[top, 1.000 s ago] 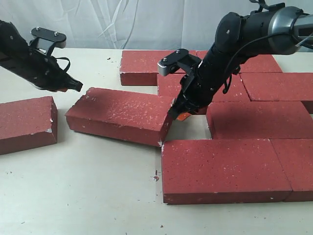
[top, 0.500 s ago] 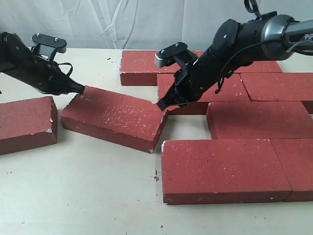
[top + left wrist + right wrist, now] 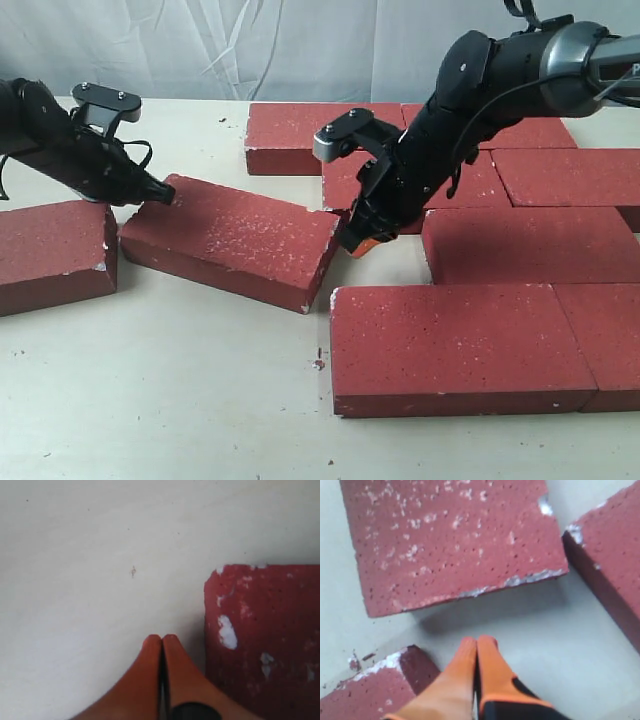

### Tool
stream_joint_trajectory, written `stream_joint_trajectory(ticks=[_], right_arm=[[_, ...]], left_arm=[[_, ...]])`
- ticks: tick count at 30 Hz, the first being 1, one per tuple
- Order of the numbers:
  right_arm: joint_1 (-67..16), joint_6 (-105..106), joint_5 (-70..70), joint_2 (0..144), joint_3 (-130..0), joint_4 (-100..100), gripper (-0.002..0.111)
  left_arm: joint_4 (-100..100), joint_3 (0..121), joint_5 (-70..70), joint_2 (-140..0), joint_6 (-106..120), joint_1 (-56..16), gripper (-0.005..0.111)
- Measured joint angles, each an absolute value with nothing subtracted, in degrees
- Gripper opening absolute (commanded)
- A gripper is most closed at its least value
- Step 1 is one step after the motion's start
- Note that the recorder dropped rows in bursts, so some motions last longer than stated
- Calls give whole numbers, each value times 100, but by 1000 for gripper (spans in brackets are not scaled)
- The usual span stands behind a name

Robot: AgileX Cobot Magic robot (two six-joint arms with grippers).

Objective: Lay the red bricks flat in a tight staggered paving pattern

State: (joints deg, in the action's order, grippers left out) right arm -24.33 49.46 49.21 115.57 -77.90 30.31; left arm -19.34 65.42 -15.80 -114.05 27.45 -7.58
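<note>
The red bricks point(image 3: 460, 345) lie flat on the table point(image 3: 180, 400), the nearest ones joined at the right. Behind them one loose brick point(image 3: 225, 240) sits askew beside the pattern. The left gripper point(image 3: 163, 193) and the right gripper point(image 3: 358, 240), both with fingers pressed together, stand at its ends. This seems the pushing step. Next the brick needs turning and sliding right, against the row.

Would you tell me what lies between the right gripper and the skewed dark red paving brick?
Only bare, shadowed pale tabletop separates the right gripper from that brick, per the right wrist view.
</note>
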Motion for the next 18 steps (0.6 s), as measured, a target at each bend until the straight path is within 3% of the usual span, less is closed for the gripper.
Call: stream_joint_trajectory(ticks=[6, 18], right_arm=[[-2433, 5030, 5100, 11839, -7744, 3034, -1], [-2433, 5182, 3838, 11956, -7744, 3654, -1]], left_arm=[[-1851, 6542, -1778, -11405, 2745, -758, 0], [-1825, 6542, -2553, -11405, 2755, -758, 0]])
